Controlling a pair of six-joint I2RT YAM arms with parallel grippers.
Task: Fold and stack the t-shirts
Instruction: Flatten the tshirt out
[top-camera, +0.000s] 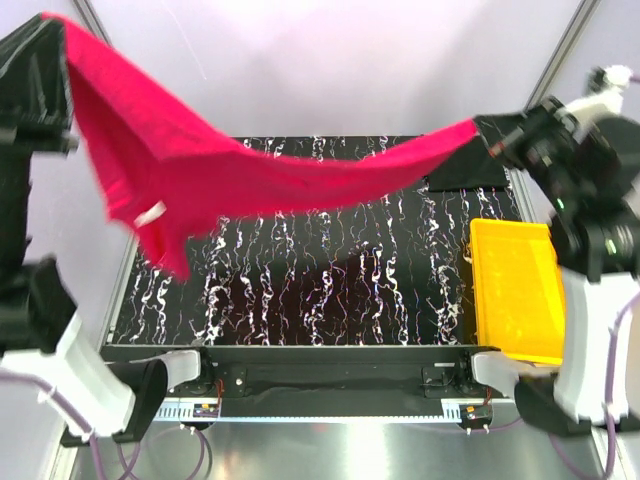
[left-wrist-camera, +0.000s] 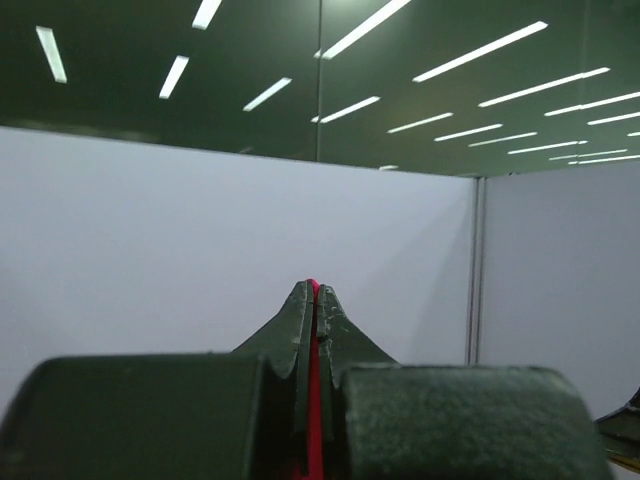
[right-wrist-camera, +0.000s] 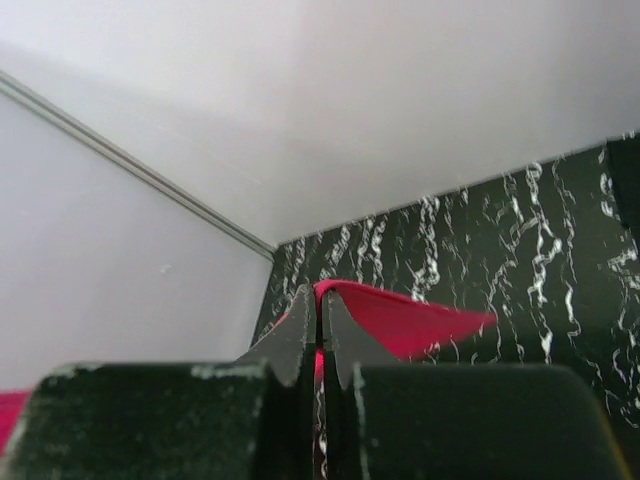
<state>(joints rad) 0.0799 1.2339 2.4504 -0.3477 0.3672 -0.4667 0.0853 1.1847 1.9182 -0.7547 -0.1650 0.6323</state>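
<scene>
The red t-shirt (top-camera: 260, 175) hangs stretched in the air above the table, sagging in the middle, and its white neck label (top-camera: 150, 213) shows near the lower left fold. High at the far left, my left gripper (top-camera: 50, 25) is shut on one end of it. In the left wrist view a thin red strip of t-shirt (left-wrist-camera: 314, 400) sits pinched between that gripper's (left-wrist-camera: 315, 290) jaws. My right gripper (top-camera: 485, 135) is shut on the other end at the right, and its wrist view shows the gripper (right-wrist-camera: 320, 295) clamped on red t-shirt cloth (right-wrist-camera: 400, 315). A flat plain black patch, apparently the black t-shirt (top-camera: 468, 168), lies at the table's back right.
A yellow plastic tray (top-camera: 515, 290) stands along the right edge of the black white-veined table (top-camera: 330, 290). White walls enclose the back and sides. Both arm bases sit at the near edge.
</scene>
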